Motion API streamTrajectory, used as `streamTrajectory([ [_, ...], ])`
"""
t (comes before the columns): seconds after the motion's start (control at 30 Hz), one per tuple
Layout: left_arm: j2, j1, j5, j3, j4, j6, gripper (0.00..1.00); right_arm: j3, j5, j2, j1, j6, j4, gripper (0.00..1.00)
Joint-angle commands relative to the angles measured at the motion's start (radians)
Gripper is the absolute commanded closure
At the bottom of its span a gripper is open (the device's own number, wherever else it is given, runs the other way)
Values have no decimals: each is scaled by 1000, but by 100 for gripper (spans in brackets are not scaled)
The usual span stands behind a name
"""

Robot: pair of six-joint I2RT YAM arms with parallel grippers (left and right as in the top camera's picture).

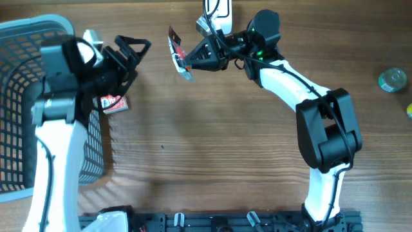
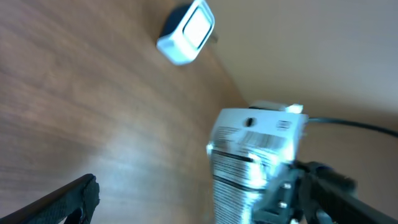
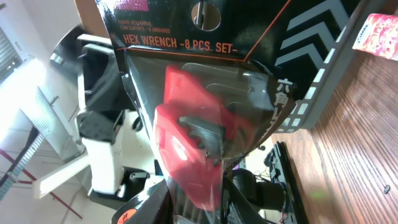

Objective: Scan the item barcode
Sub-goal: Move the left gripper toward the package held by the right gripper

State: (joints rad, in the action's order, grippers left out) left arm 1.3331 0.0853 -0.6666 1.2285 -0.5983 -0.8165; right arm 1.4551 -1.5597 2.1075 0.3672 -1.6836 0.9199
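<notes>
The item is a hex wrench set on a black card (image 1: 179,54) with a red holder (image 3: 186,137) under clear plastic. My right gripper (image 1: 193,59) holds it by its lower edge above the table's far middle, and its jaws (image 3: 249,186) are closed on the plastic. The left wrist view shows the card's pale back with a barcode (image 2: 258,142). A white scanner box (image 1: 216,13) (image 2: 186,32) stands just behind. To the left of the card, my left gripper (image 1: 133,51) is open with nothing in it; both dark fingers show.
A blue-grey mesh basket (image 1: 26,58) fills the left edge under the left arm. A small red packet (image 1: 114,104) (image 3: 376,28) lies beside it. A round tin (image 1: 391,79) sits at the far right edge.
</notes>
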Motion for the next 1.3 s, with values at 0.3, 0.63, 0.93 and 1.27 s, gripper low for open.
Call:
streamTrajectory([
  [0.3, 195, 2, -369, 2, 264, 158, 0, 11, -58, -3, -7, -47, 2, 77],
  [0.63, 195, -33, -410, 2, 326, 147, 0, 11, -55, -3, -7, -79, 2, 77],
  [0.93, 219, -58, -391, 2, 326, 123, 0, 11, -51, -3, -7, -119, 3, 77],
  [1.27, 300, -70, -391, 2, 326, 19, 2, 11, -47, -3, -7, -135, 2, 77],
])
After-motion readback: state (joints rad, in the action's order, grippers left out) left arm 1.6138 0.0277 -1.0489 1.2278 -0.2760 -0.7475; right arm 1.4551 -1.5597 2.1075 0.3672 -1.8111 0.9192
